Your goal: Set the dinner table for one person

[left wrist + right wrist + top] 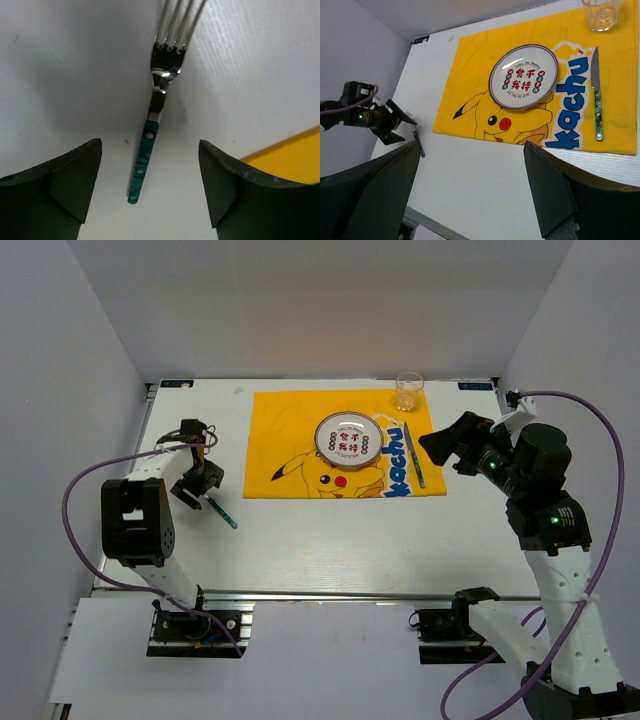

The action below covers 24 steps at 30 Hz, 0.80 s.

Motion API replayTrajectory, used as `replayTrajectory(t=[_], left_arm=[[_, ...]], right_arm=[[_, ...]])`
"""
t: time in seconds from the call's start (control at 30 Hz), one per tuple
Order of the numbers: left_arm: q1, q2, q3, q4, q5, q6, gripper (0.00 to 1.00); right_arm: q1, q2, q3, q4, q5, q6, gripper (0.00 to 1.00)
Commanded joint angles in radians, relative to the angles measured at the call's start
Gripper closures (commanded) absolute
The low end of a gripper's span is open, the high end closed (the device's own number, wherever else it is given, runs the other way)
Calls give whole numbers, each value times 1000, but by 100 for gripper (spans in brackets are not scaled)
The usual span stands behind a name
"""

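The white dinner table [330,540] carries a yellow cartoon placemat [290,430] with a round printed plate [346,439], a teal-handled knife [413,454] to its right and a clear glass [408,390] at its far right corner. A teal-handled fork [222,512] lies on the bare table left of the placemat. My left gripper [200,490] is open just above the fork's handle. In the left wrist view the fork [147,145] lies flat between the spread fingers [75,185], untouched. My right gripper [432,445] is open and empty, raised beside the knife.
A metal rail [330,593] runs along the table's near edge. White walls close in the left, back and right sides. The right wrist view shows the plate [523,76], the knife [596,100], the glass [601,12] and the left arm [370,117].
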Motion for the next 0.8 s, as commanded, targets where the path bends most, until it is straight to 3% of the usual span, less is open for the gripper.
replayTrajectory(t=[0.0, 0.2, 0.43, 0.53, 0.57, 0.7, 0.77], left_arm=[[16, -23, -38, 37, 9, -12, 19], [35, -25, -110, 89, 38, -26, 22], [35, -11, -203, 204, 65, -23, 49], [35, 6, -175, 197, 53, -8, 94], [35, 9, -160, 188, 47, 0, 100], [35, -6, -27, 92, -2, 72, 100], [35, -6, 83, 109, 41, 209, 100]], right_arm=[[1, -15, -7, 51, -18, -1, 11], [-4, -7, -4, 62, -27, 12, 11], [-1, -5, -7, 68, -33, 20, 11], [-1, -4, -4, 67, -35, 22, 11], [-2, -5, -1, 68, -33, 22, 11], [-2, -7, 3, 62, -27, 17, 11], [-2, -4, 3, 59, -26, 9, 11]])
